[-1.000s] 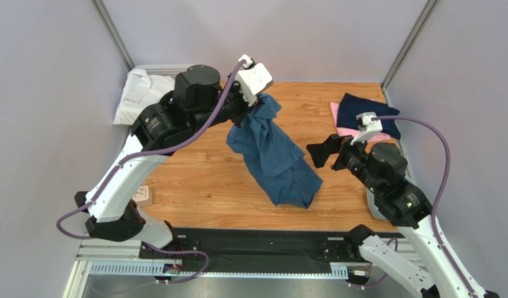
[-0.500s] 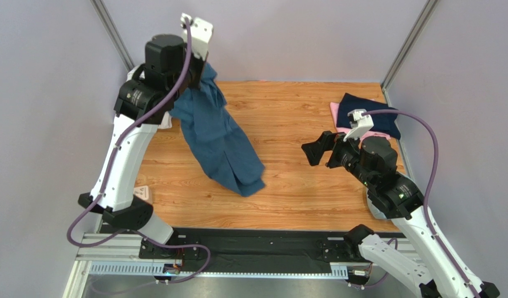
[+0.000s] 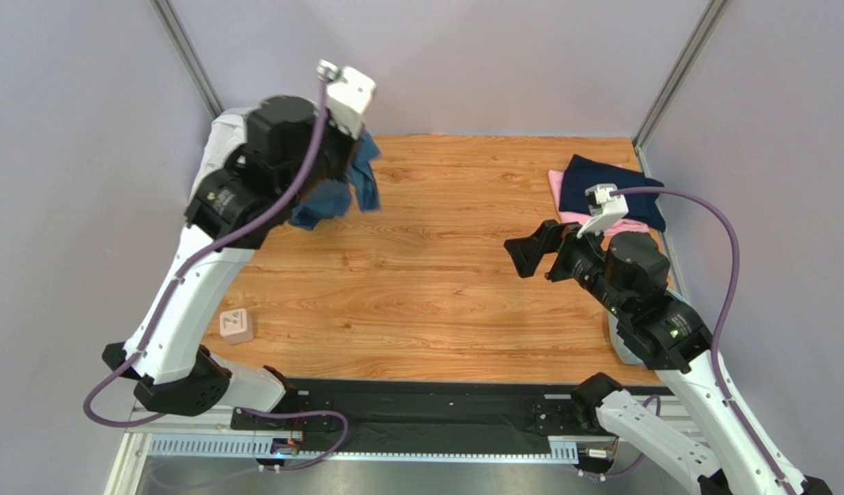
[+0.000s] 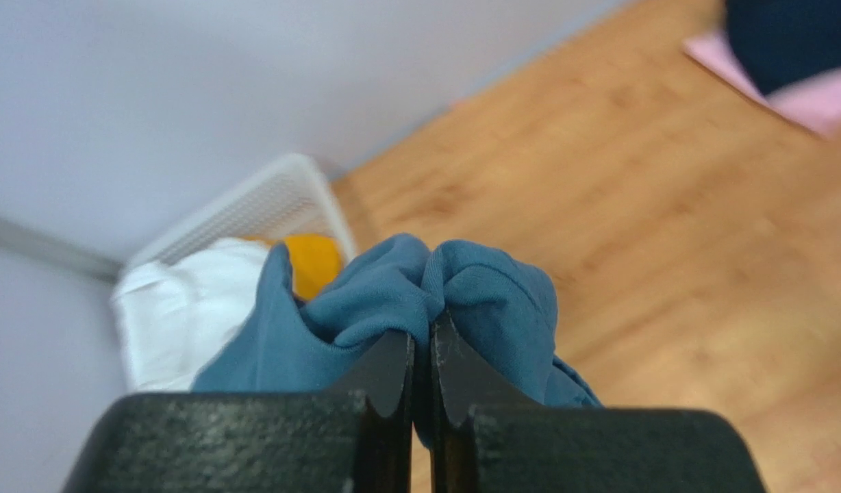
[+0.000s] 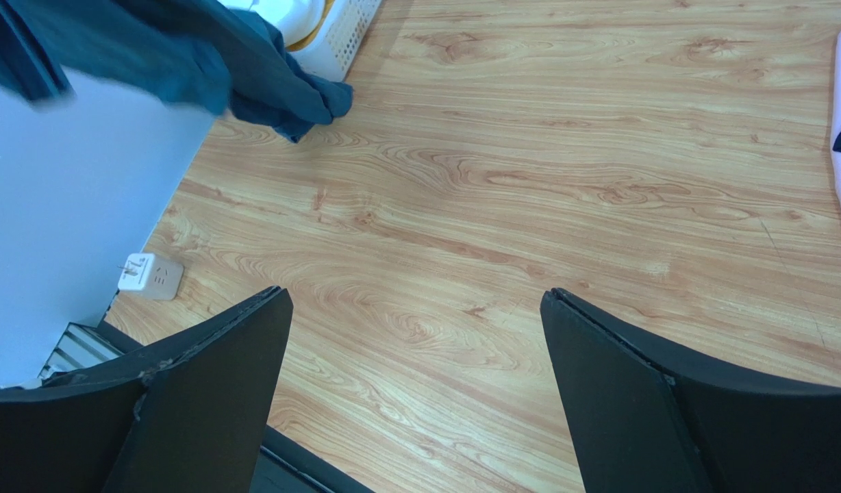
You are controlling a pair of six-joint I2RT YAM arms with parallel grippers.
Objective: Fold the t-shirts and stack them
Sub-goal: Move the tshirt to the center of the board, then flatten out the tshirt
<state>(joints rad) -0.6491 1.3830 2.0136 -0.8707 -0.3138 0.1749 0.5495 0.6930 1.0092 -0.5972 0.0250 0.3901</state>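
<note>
My left gripper (image 3: 352,155) is shut on the teal-blue t-shirt (image 3: 338,191) and holds it high at the back left; in the left wrist view the cloth (image 4: 476,298) bunches over the closed jaws (image 4: 428,334). The shirt hangs in the air in the right wrist view (image 5: 188,57). A dark navy t-shirt (image 3: 612,186) lies folded on a pink one (image 3: 562,201) at the back right. My right gripper (image 3: 529,253) is open and empty above the middle of the table, its jaws wide apart (image 5: 414,308). White (image 4: 183,298) and orange (image 4: 311,262) garments lie in the basket.
A white lattice basket (image 4: 260,200) stands at the back left corner, behind the left arm. A small white power adapter (image 3: 235,326) sits at the front left of the wooden table (image 3: 447,299). Grey walls close in on both sides.
My left gripper has swung the teal-blue shirt from the table's middle to the back left, holding it in the air. The right gripper stayed open and nearly still.
</note>
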